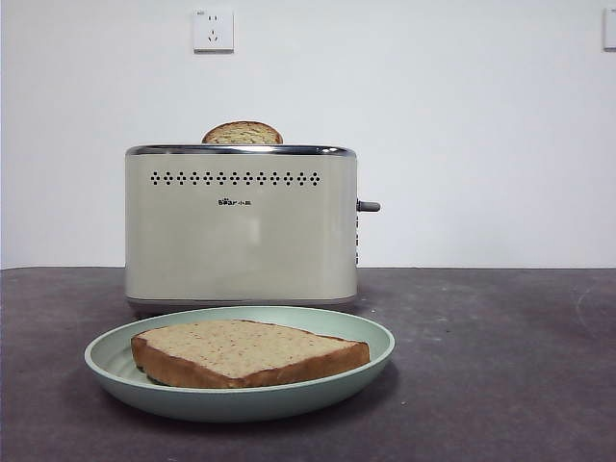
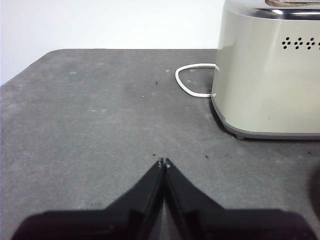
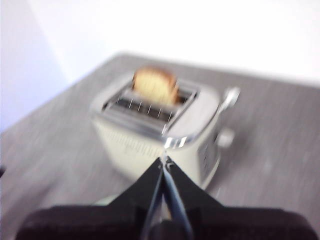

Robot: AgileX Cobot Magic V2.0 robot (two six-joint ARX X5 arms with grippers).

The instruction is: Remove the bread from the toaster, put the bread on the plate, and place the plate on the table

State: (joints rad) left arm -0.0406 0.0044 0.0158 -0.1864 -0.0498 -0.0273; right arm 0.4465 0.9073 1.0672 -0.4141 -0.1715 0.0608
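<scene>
In the front view the pale mint-green plate point(image 1: 240, 358) sits on the dark grey table point(image 1: 500, 366) in the lower middle of the frame, and the bread point(image 1: 248, 352) lies flat inside it, its tan speckled crumb facing up and its dark crust along the near edge. Just behind the plate, in the centre of the frame, stands the cream toaster point(image 1: 241, 229) with its chrome top rim, row of small dark holes and grey side lever point(image 1: 369, 206) on its right end. The domed top of a second slice point(image 1: 242, 133) shows above the toaster's rim, at about its middle. A white wall socket point(image 1: 213, 30) is on the wall in the upper left part of the frame. No arm shows in the front view. In the left wrist view the left gripper point(image 2: 164, 162) hangs above bare tabletop with its two black jaws pressed together and nothing between them; the toaster is at the upper right of that frame and a white cord point(image 2: 192, 82) loops on the table beside it. The right wrist view is blurred; the right gripper point(image 3: 165, 160) has its jaws closed together, empty, above the toaster, with the second slice standing in one slot at the upper middle of the frame.
</scene>
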